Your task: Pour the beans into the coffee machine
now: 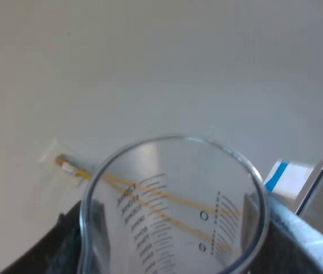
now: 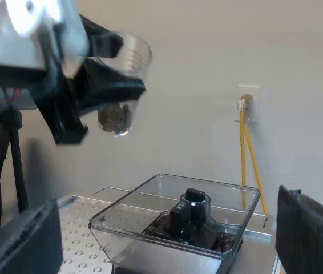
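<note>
The measuring glass [image 1: 167, 188] is gripped by the left hand [image 1: 173, 228]. Its fingers [image 1: 53, 254] are closed on the two sides of the glass, so that the open mouth is turned toward the wrist camera. In the right wrist view this glass is seen high up, with the beans [image 2: 116, 117] gathered at its bottom. It is held nearly upright, probably so that nothing is spilled before the opening is reached. The bean hopper [image 2: 178, 220] is found below the left hand and somewhat aside from it, just ahead of the right hand [image 2: 167, 237]. The top of the hopper appears uncovered, ready to receive the beans. The right hand is open, its fingers are spread wide, and nothing is held in it. It is judged that the glass must first be brought over the hopper and then tipped. A yellow cable [image 2: 247, 154] on the wall is well apart from both hands.
</note>
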Robot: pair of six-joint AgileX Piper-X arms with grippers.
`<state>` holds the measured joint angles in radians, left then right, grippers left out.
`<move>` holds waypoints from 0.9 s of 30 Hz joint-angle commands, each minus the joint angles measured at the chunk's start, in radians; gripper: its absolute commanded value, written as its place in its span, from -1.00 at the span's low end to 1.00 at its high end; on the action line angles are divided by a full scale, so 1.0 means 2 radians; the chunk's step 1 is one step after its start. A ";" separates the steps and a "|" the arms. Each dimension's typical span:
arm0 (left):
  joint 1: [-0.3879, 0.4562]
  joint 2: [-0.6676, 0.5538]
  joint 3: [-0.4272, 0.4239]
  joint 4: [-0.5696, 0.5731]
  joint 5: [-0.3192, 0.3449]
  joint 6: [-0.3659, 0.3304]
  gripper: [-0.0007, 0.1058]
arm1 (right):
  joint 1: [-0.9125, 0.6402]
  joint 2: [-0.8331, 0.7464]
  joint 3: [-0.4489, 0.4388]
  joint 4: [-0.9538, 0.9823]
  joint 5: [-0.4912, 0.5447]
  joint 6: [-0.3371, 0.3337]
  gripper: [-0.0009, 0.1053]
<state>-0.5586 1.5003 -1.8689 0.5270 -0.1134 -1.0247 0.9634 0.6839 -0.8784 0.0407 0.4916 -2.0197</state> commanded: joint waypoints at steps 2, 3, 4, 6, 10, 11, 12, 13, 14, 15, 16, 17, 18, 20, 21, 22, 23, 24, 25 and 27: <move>-0.008 0.010 -0.007 0.010 -0.017 0.115 -0.98 | 0.001 -0.003 -0.005 -0.007 -0.006 -0.007 0.48; -0.009 0.012 -0.007 0.015 -0.017 0.136 -0.98 | 0.001 -0.003 -0.005 -0.007 -0.006 -0.007 0.48; -0.009 0.012 -0.007 0.016 -0.017 0.143 -0.98 | 0.001 -0.003 -0.005 -0.007 -0.006 -0.007 0.48; -0.010 0.012 -0.007 0.016 -0.012 0.178 -0.98 | 0.001 -0.003 -0.005 -0.007 -0.006 -0.007 0.48; -0.010 0.012 -0.007 0.016 0.006 0.228 -0.98 | 0.001 -0.003 -0.005 -0.007 -0.006 -0.007 0.48; -0.010 0.012 -0.007 0.016 0.006 0.228 -0.98 | 0.001 -0.003 -0.005 -0.007 -0.006 -0.007 0.48; -0.010 0.012 -0.007 0.016 0.010 0.233 -0.98 | 0.001 -0.003 -0.005 -0.007 -0.006 -0.007 0.48; -0.010 0.013 -0.007 0.017 0.013 0.238 -0.98 | 0.001 -0.003 -0.005 -0.007 -0.006 -0.007 0.48; -0.010 0.014 -0.007 0.018 0.019 0.245 -0.98 | 0.001 -0.003 -0.005 -0.007 -0.006 -0.007 0.48; -0.010 0.015 -0.007 0.018 0.025 0.263 -0.98 | 0.001 -0.003 -0.005 -0.007 -0.006 -0.007 0.48; -0.010 0.024 -0.007 0.018 0.025 0.355 -0.98 | 0.001 -0.003 -0.005 -0.007 -0.006 -0.007 0.48; -0.010 0.026 -0.007 0.018 0.025 0.365 -0.98 | 0.001 -0.003 -0.005 -0.007 -0.006 -0.007 0.48; -0.010 0.027 -0.007 0.018 0.025 0.387 -0.98 | 0.001 -0.003 -0.005 -0.007 -0.006 -0.007 0.48; -0.010 0.034 -0.007 0.018 0.025 0.420 -0.98 | 0.001 -0.003 -0.005 -0.007 -0.006 -0.007 0.48; -0.010 0.038 -0.007 0.019 0.025 0.433 -0.98 | 0.001 -0.003 -0.005 -0.007 -0.006 -0.007 0.48; -0.010 0.040 -0.007 0.019 0.025 0.450 -0.98 | 0.001 -0.003 -0.005 -0.007 -0.006 -0.007 0.48; -0.010 0.041 -0.007 0.019 0.025 0.453 -0.98 | 0.001 -0.003 -0.005 -0.007 -0.006 -0.007 0.48; -0.010 0.044 -0.007 0.019 0.024 0.480 -0.98 | 0.001 -0.003 -0.005 -0.007 -0.006 -0.007 0.48; -0.010 0.047 -0.007 0.020 0.024 0.510 -0.98 | 0.001 -0.003 -0.005 -0.007 -0.006 -0.007 0.48; -0.010 0.050 -0.007 0.020 0.022 0.547 -0.98 | 0.001 -0.003 -0.005 -0.007 -0.006 -0.007 0.48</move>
<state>-0.5719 1.6073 -1.8769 0.5743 -0.0628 -0.0161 0.9634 0.6839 -0.8784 0.0407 0.4901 -2.0197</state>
